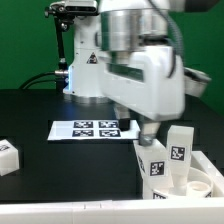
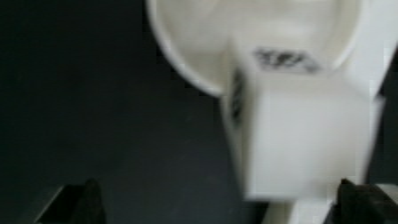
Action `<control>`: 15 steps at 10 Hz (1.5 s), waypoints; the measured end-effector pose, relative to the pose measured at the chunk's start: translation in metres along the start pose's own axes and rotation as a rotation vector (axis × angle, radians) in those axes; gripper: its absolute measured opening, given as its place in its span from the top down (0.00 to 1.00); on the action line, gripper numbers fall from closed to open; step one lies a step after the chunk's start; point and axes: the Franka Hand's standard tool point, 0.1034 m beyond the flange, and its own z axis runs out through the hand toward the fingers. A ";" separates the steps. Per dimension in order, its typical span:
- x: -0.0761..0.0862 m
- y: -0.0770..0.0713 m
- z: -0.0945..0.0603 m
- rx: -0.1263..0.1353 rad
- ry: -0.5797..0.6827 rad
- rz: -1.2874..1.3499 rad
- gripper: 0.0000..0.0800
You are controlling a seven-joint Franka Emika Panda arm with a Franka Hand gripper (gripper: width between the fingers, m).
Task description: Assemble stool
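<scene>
My gripper [image 1: 148, 133] hangs over the right part of the table, just above a group of white stool parts. Two chunky legs with marker tags stand there, one nearer [image 1: 155, 162] and one behind it [image 1: 180, 148]. The round rimmed seat [image 1: 205, 184] lies under them at the right edge. A third leg [image 1: 8, 156] lies far off at the exterior view's left. In the wrist view my gripper [image 2: 222, 205] is open, with dark fingertips [image 2: 80, 202] wide apart. A white leg [image 2: 294, 130] lies between them, nearer one finger and partly over the seat [image 2: 214, 35]. Nothing is held.
The marker board [image 1: 92, 128] lies flat on the black table in front of the robot base [image 1: 90, 70]. A low white wall [image 1: 90, 212] runs along the front edge. The arm hides the table behind the gripper.
</scene>
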 end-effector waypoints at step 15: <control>0.089 0.070 0.004 -0.012 0.030 -1.273 0.19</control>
